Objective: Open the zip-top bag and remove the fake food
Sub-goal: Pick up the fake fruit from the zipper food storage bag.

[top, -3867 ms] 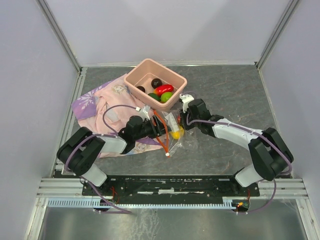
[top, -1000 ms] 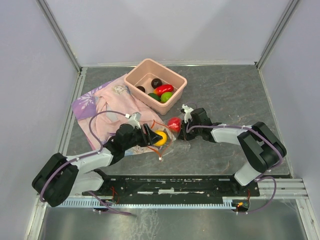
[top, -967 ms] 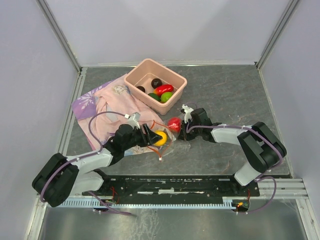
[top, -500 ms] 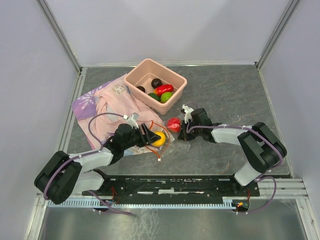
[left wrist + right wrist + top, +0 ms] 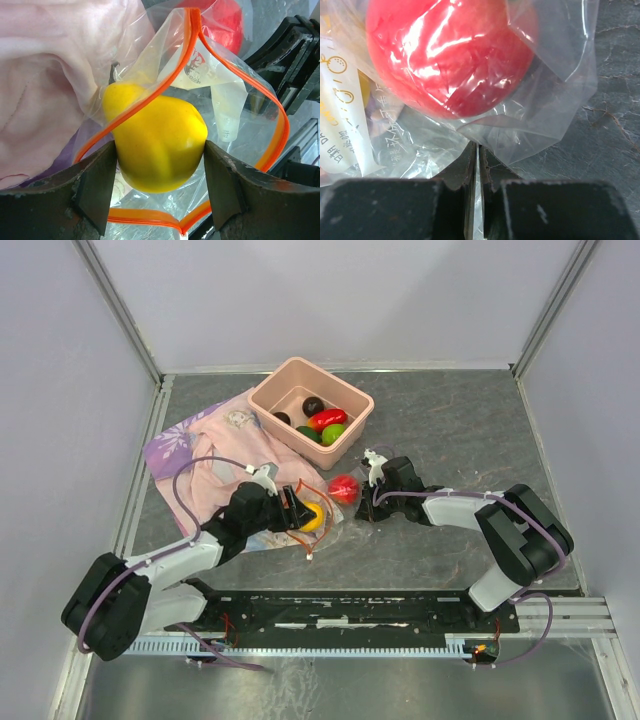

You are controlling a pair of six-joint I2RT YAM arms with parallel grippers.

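Observation:
The zip-top bag lies open on the table, its orange zip strip looping around a yellow fake fruit. My left gripper is around that yellow fruit at the bag's mouth, both pads touching its sides. A red fake fruit sits deeper inside the clear plastic. My right gripper is shut on a fold of the bag's film just below the red fruit. In the top view the right gripper is at the bag's right end.
A salmon-pink tub at the back holds red, green and dark fake fruits. Pink-and-purple cloth lies under and to the left of the left gripper. A white printed label is on the bag.
My left gripper has drawn the yellow fruit a little leftward, and the bag's mouth and slider have shifted with it. The right gripper has moved down and shut on the film.

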